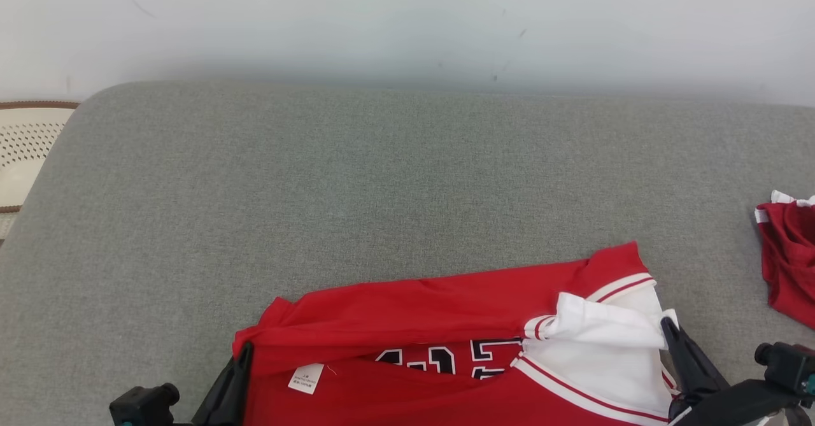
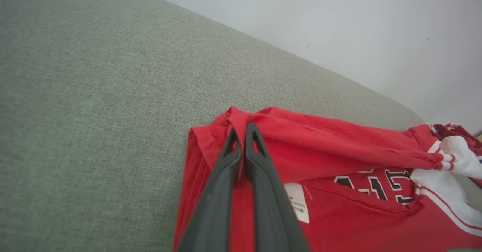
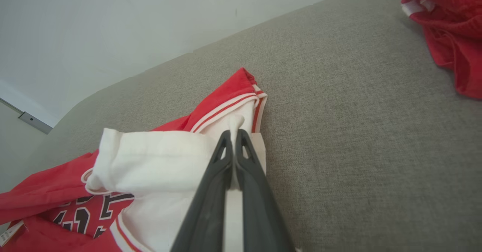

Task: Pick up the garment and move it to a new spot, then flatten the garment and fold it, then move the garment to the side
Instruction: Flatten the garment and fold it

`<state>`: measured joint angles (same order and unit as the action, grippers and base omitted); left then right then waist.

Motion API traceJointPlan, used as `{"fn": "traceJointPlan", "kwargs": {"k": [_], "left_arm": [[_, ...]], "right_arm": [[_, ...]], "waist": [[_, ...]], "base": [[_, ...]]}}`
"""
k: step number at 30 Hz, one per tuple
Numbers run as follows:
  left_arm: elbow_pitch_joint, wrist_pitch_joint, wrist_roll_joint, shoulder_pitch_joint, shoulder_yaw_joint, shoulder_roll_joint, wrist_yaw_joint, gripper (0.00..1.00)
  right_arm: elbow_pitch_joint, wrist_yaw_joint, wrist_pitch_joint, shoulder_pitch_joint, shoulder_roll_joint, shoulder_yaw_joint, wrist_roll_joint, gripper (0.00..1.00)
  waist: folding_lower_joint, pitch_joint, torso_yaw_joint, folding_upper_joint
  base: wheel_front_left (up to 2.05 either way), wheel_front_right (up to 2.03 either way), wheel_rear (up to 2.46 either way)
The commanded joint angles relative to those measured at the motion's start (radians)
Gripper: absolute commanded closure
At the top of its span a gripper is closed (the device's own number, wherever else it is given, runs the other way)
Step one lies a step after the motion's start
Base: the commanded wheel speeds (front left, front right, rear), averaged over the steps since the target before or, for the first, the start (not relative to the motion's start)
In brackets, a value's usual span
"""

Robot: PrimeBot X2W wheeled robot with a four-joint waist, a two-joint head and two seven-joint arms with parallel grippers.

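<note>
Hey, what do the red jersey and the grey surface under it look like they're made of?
The jersey looks like a thin, matte synthetic knit, probably polyester: it drapes in soft folds, with white striped trim. The grey surface looks like coarse woven upholstery fabric, perhaps over padding: a heathered weave and a rounded corner show.

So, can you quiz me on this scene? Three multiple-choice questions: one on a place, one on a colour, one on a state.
1. Where on the grey cushion does the second red garment lie?
A) its right side B) the middle C) its left side
2. What colour is the sleeve in the right pincer?
A) blue B) white C) black
3. The left pincer is:
A) wide open B) shut on the red jersey C) holding a cup
Answers: 1 A, it lies apart at the right edge; 2 B, white cloth sits in its grip; 3 B, red cloth is pinched in it.
</note>
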<state>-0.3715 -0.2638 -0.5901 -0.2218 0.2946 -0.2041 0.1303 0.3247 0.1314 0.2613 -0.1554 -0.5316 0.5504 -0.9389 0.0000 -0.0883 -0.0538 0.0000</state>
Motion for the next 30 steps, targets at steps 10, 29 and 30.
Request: {"fn": "traceJointPlan", "kwargs": {"k": [10, 29, 30], "left_arm": [[-0.027, -0.001, 0.012, 0.051, -0.034, 0.018, 0.0, 0.0], [0.01, -0.001, 0.186, 0.128, -0.213, 0.104, 0.0, 0.0], [0.012, -0.001, 0.186, 0.129, -0.213, 0.107, 0.0, 0.0]], "right_arm": [[0.031, -0.001, 0.005, 0.029, 0.006, 0.031, -0.027, 0.38], [-0.026, -0.001, 0.005, -0.003, 0.048, 0.025, 0.108, 0.0], [-0.03, -0.001, 0.005, -0.013, 0.048, 0.046, 0.105, 0.0]], "waist": [[0.0, 0.021, 0.003, 0.0], [0.0, 0.063, -0.018, 0.0], [0.0, 0.062, -0.023, 0.0]], "base": [[0.0, 0.0, 0.0], [0.0, 0.0, 0.0], [0.0, 0.0, 0.0]]}}
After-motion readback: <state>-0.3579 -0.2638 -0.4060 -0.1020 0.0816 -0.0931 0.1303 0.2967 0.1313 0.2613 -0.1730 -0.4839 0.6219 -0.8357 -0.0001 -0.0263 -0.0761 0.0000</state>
